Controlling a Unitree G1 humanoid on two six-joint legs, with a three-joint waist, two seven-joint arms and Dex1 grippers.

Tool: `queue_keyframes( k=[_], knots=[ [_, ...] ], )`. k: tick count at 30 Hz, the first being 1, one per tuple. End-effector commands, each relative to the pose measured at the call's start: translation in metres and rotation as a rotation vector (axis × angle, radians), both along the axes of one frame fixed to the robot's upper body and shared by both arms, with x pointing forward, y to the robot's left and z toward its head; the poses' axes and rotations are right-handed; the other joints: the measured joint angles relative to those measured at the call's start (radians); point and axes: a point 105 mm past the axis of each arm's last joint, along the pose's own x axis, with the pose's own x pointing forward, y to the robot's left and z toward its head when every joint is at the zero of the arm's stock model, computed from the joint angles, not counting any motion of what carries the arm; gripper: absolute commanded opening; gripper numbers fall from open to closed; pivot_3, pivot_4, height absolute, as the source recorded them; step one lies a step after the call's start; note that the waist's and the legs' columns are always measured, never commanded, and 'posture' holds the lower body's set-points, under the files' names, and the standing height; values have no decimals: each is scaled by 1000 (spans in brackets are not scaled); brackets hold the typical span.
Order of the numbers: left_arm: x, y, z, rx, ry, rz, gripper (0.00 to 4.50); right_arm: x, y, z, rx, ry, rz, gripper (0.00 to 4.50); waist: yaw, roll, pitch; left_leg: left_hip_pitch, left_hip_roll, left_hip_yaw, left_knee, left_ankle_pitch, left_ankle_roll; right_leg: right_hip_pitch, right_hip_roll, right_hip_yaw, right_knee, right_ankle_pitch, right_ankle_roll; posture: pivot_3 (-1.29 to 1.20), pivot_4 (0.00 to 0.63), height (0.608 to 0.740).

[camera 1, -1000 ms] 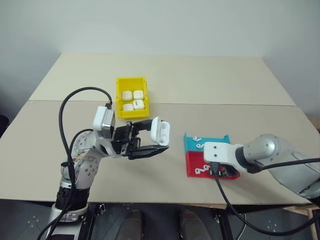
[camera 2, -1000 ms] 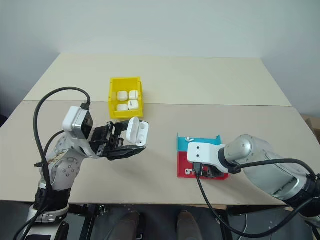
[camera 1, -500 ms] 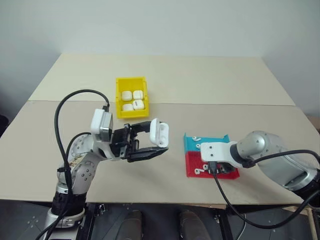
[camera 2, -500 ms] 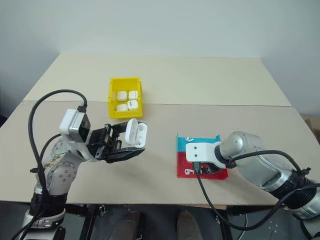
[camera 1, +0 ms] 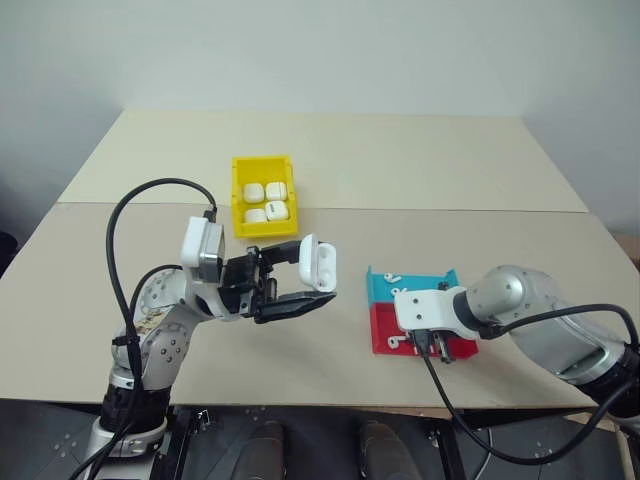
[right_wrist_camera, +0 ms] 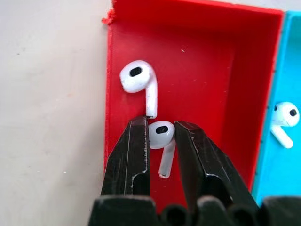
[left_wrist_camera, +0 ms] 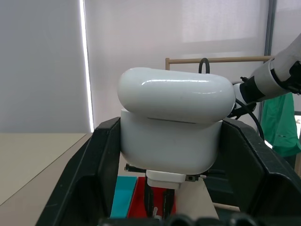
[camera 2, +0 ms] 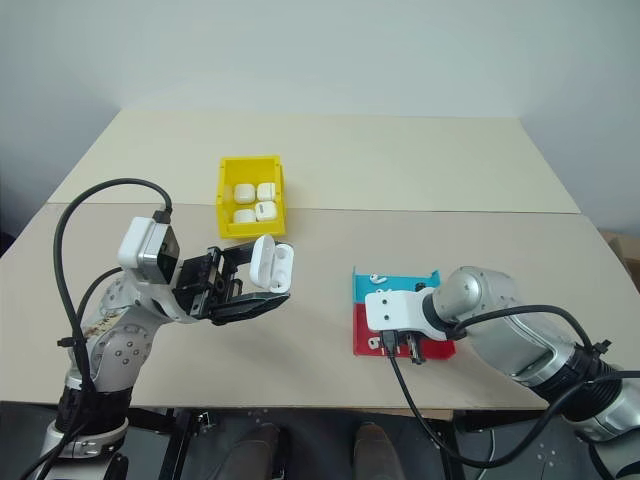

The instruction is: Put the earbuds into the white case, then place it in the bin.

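The left pincer (camera 1: 300, 283) held the open white case (camera 1: 319, 263) above the table (camera 1: 400, 160). The right pincer (right_wrist_camera: 161, 141) had narrowed around an earbud (right_wrist_camera: 161, 135) in the red tray (right_wrist_camera: 197, 75).

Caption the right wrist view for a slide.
Right gripper closing around an earbud in the red tray, a second earbud beside it.

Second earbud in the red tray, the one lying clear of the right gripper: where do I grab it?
Grip the free earbud across its rounded head, coming straight down from above. It lies flat on the red tray, stem thin and low; the head stands tallest and has room on both sides.
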Motion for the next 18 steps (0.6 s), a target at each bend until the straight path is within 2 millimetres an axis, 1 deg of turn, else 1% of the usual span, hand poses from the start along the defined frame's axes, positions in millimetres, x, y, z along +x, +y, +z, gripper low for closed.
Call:
queue_keyframes(
  k=[1,4,8,9,12,13,15,17,18],
  knots=[
    [-6,2,10,-17,-47,-3,2840,1,-1,0,9,0,-15,597,0,0,0,0,0,0,0,0,0,0,0,0,0,0,0,0,150,740],
    [-5,2,10,-15,-47,-5,2840,2,-2,2,35,-4,-51,597,-1,0,0,0,0,0,0,0,0,0,0,0,0,0,0,0,150,740],
    [-4,3,12,-14,-47,-18,2840,1,-5,12,95,1,-108,597,0,0,0,0,0,0,0,0,0,0,0,0,0,0,0,0,150,740],
    [-4,2,13,-14,-48,-24,2840,1,-7,18,126,-1,-132,597,0,0,0,0,0,0,0,0,0,0,0,0,0,0,0,0,150,740],
    [-1,1,15,-12,-49,-44,2840,2,-9,45,296,-16,-218,597,3,0,0,-2,0,0,0,0,0,-1,0,0,0,0,0,0,150,740],
    [0,0,15,-10,-49,-53,2840,2,-7,53,369,-23,-229,597,3,0,0,-1,0,0,0,0,0,-1,0,0,0,0,0,0,150,740],
    [2,-1,16,-8,-49,-69,2840,2,-1,62,479,-45,-245,597,2,0,0,-1,0,-1,0,0,0,0,0,0,-1,0,0,0,150,740],
    [4,-1,17,-7,-50,-80,2840,2,2,62,518,-46,-252,597,0,0,0,-1,0,-1,0,0,0,0,1,0,-1,0,0,0,150,740],
    [5,-2,17,-6,-51,-85,2840,1,3,57,509,-44,-248,597,0,0,0,-1,0,-1,-1,0,0,0,1,0,-1,0,0,0,150,740]
  ],
)
